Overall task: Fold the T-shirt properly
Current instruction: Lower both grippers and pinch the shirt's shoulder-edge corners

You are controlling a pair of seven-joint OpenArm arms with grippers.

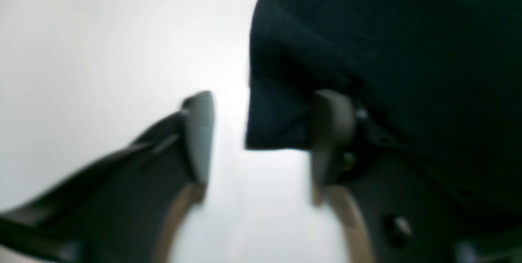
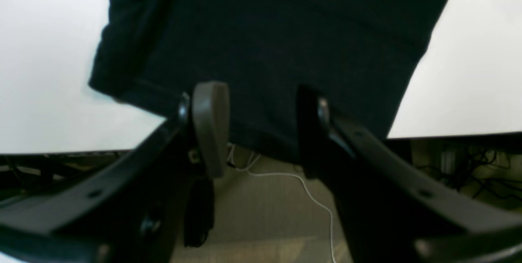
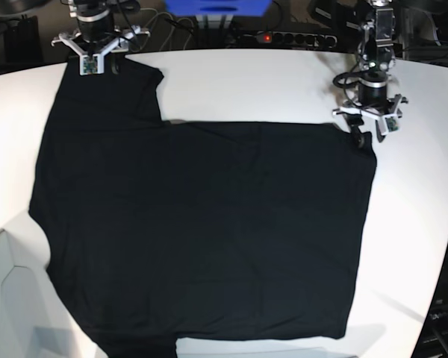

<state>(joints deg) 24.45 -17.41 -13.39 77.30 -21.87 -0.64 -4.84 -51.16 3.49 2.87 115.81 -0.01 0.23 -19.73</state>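
T-shirt (image 3: 201, 231) flat on the desk (image 3: 284, 82).
My left tool (image 1: 261, 140) straddles its far right corner, unclamped; my right tool (image 2: 261, 128), apart, straddles its far left edge.

2 arms are seen in the base view, each built of black cylindrical segments. The left gripper (image 3: 369, 133) is carried on a pale, splayed bracket, and a small green-marked square is fixed to it. The right gripper (image 3: 98, 66) shows the same pale bracket and tag. In the wrist views, curved black jaw arms with screw holes are tipped by grey-brown oval pads (image 2: 210, 126), blurred at close range.
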